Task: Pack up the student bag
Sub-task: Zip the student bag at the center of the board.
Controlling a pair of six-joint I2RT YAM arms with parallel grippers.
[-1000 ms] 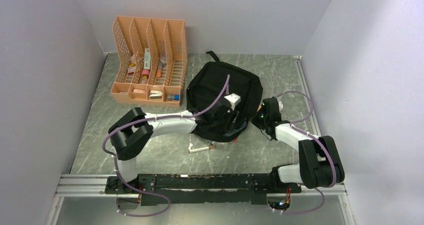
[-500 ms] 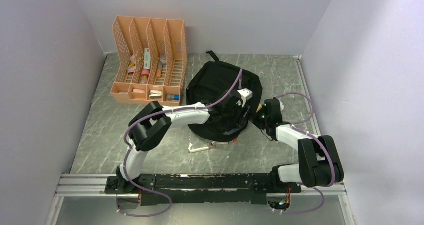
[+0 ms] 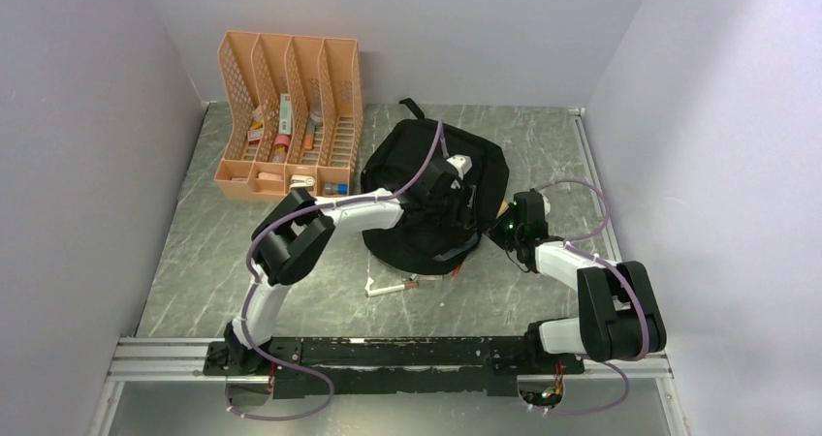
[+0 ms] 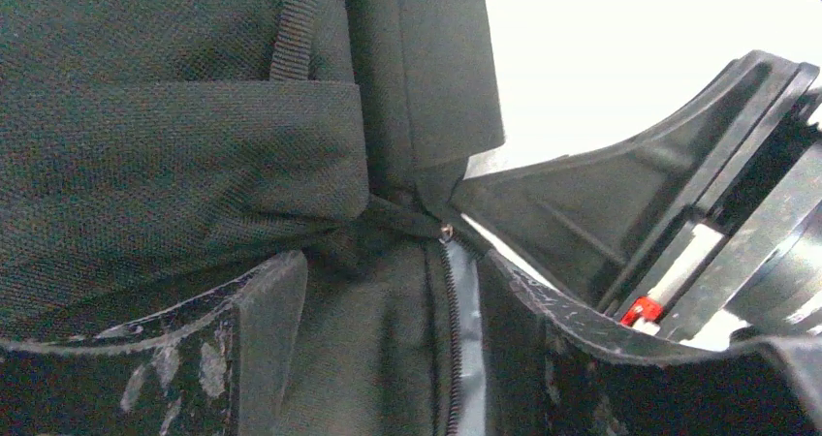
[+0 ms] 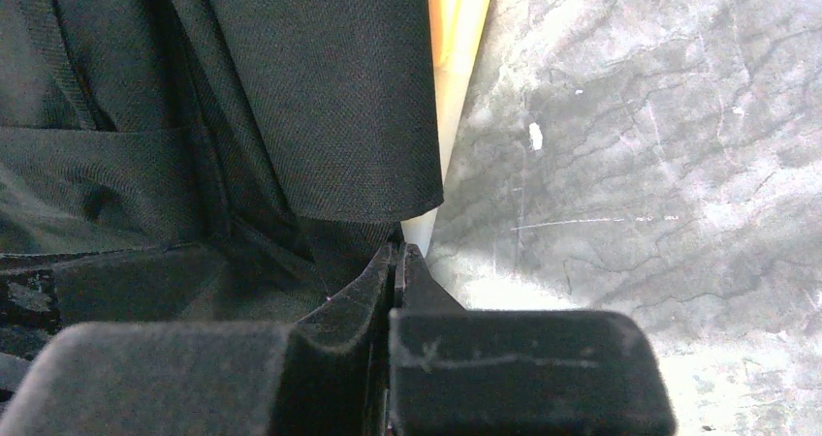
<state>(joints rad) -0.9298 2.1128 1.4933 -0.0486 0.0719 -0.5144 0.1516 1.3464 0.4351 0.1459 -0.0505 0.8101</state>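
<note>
The black student bag point(image 3: 397, 165) lies at the middle of the grey marbled table point(image 3: 242, 252), right of a peach file organizer point(image 3: 291, 77) whose item labels are too small to read. The left gripper point(image 4: 388, 286) is spread over the bag's zipper point(image 4: 450, 339). The right gripper point(image 5: 398, 262) is pressed together at the bag's right edge. A white pen point(image 3: 393, 287) lies by its near edge.

Robot test cell, lab: marbled bench point(image 3: 194, 252) boxed by plain pale walls point(image 3: 485, 29) (three sides); aluminium rail point(image 3: 155, 358) runs along near edge.
</note>
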